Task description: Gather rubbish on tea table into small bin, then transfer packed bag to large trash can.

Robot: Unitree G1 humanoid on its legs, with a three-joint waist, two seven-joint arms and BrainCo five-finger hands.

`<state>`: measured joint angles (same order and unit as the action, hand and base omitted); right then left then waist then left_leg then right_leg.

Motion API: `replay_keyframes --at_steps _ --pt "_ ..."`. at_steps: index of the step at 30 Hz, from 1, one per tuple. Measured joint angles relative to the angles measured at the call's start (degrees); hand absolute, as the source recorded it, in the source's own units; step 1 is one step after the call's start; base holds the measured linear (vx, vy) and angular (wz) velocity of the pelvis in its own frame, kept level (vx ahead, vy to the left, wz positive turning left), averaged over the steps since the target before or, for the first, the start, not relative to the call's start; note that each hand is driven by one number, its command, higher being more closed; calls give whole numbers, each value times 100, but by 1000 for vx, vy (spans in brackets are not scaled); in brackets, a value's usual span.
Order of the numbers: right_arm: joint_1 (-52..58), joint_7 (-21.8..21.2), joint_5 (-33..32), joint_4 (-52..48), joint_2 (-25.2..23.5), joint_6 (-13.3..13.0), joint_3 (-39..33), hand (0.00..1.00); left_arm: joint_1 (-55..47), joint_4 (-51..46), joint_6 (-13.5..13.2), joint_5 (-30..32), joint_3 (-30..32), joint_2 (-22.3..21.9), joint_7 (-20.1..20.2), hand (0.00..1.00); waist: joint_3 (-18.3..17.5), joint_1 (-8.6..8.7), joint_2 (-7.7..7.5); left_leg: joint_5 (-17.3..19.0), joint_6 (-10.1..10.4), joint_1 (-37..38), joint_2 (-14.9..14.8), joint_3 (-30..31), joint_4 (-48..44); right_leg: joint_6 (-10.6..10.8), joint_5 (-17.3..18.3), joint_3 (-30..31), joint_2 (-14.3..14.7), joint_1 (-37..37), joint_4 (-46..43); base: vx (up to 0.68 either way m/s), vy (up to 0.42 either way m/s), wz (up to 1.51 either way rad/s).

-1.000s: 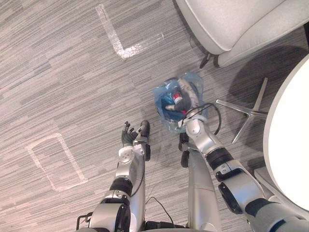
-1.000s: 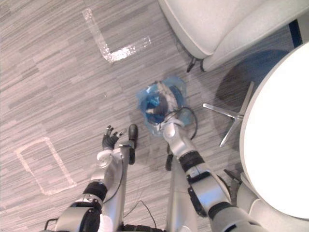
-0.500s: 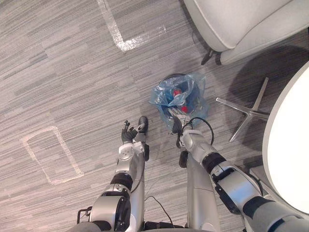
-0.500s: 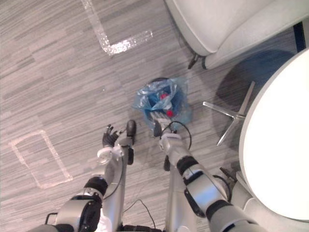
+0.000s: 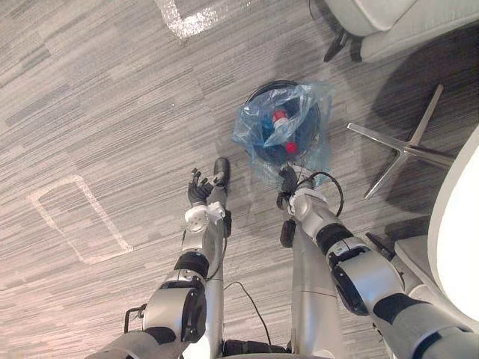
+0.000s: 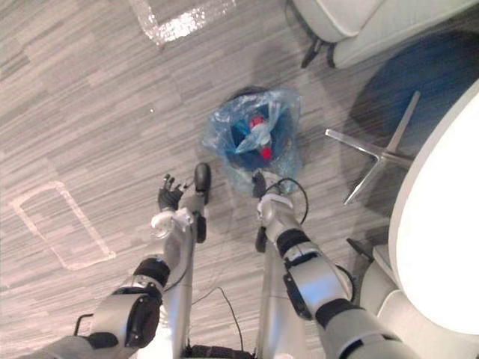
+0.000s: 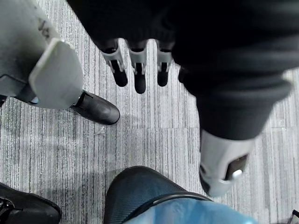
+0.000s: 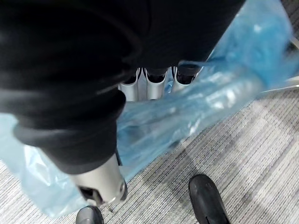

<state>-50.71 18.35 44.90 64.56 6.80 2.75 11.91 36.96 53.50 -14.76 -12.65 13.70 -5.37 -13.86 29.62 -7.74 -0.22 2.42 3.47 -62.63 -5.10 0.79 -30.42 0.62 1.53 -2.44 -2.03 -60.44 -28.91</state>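
Floor, grey carpet. A taped rectangle outline point(image 5: 103, 213) lies at 9 o'clock of the left robot hand point(image 5: 198, 193).

Left robot hand: hangs over bare carpet, nothing in it. Its own wrist view shows the fingers point(image 7: 139, 70) straight and slightly spread, the thumb apart from them, all clear of the floor. Open, idle.

Small bin point(image 5: 266, 88): stands on the floor at roughly 1 o'clock of the left robot hand, well apart from it. Dark round rim, lined with a blue plastic bag point(image 5: 307, 105) whose film billows out over the rim. The rubbish point(image 5: 278, 123) is inside the bag: pale pieces and red ones.

Right robot hand point(image 5: 288, 183): at 6 o'clock of the bin, right against the bag's near edge. In its wrist view the blue film stretches across the palm. Whether it grips the bag: cannot tell.

A silver star-shaped table base point(image 5: 404, 146) sits at 3 o'clock of the bin. A light armchair point(image 5: 389, 22) is at 1 o'clock. The white round table point(image 5: 468, 224) is at the far right.
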Motion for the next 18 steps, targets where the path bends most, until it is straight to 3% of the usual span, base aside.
replay_keyframes --at_steps 10,18 --pt "-68 192 -217 -119 2 -15 -55 100 14 -128 -10 3 -17 -11 -5 0 -1 -63 2 -21 35 124 10 51 -77 -25 104 -23 2 112 -131 35 0 3" --pt "429 304 -505 -1437 6 -114 306 100 -235 -347 30 15 -77 -43 8 0 -15 -62 -1 142 -17 642 -60 51 -175 -9 113 -26 69 739 -10 11 4 -6"
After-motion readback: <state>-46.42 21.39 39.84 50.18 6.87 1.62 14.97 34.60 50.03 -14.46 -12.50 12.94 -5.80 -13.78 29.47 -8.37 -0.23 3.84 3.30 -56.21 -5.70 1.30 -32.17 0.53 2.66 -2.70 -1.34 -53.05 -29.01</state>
